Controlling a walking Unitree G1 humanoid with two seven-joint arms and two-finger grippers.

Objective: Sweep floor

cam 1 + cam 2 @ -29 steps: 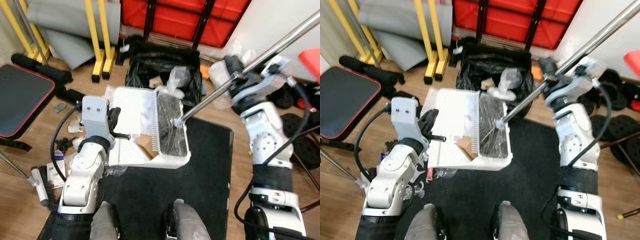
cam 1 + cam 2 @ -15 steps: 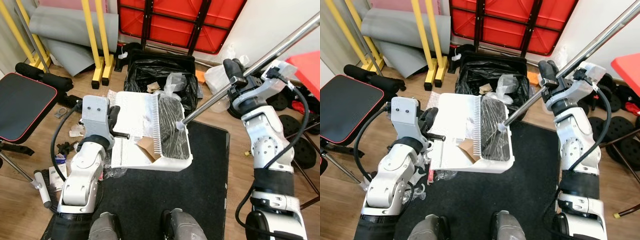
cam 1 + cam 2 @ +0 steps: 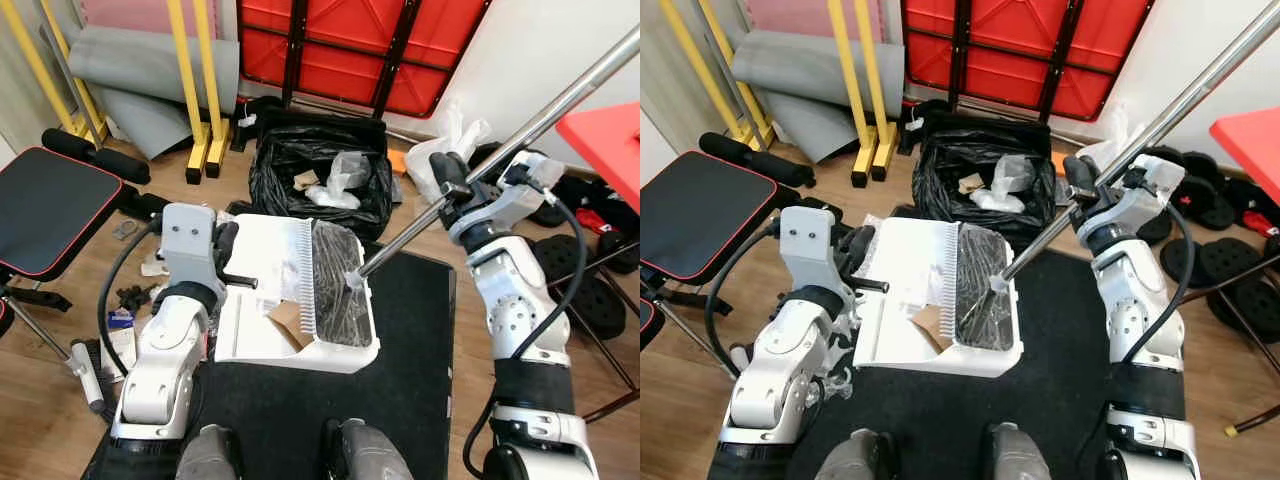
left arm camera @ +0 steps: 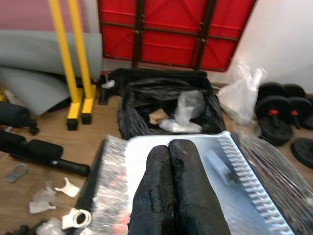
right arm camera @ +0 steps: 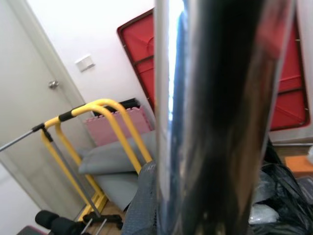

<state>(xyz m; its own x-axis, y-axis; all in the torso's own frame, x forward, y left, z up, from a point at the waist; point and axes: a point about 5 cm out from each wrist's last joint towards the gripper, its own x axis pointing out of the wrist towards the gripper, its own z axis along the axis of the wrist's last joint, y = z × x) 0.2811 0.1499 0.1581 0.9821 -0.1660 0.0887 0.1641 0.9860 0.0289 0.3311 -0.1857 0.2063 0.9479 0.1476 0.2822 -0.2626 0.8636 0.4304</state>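
Now left hand (image 4: 177, 191) clenched by dustpan (image 3: 262, 330), right hand (image 3: 1085, 205) grasping broom pole (image 3: 1160, 110)

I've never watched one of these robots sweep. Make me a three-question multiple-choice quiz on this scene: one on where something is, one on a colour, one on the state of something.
1. Where does the black trash bag sit?
A. just beyond the white dustpan
B. on the bench
C. under the red table

2. What colour is the folded panel against the wall?
A. blue
B. red
C. green

3. What are the right gripper's jaws doing?
A. hanging open
B. shut on the metal broom pole
C. pinching a bag

Answers: 1 A, the open bag lies right past the dustpan's far edge. 2 B, it is bright red with dark bars. 3 B, the jaws wrap the shiny pole.
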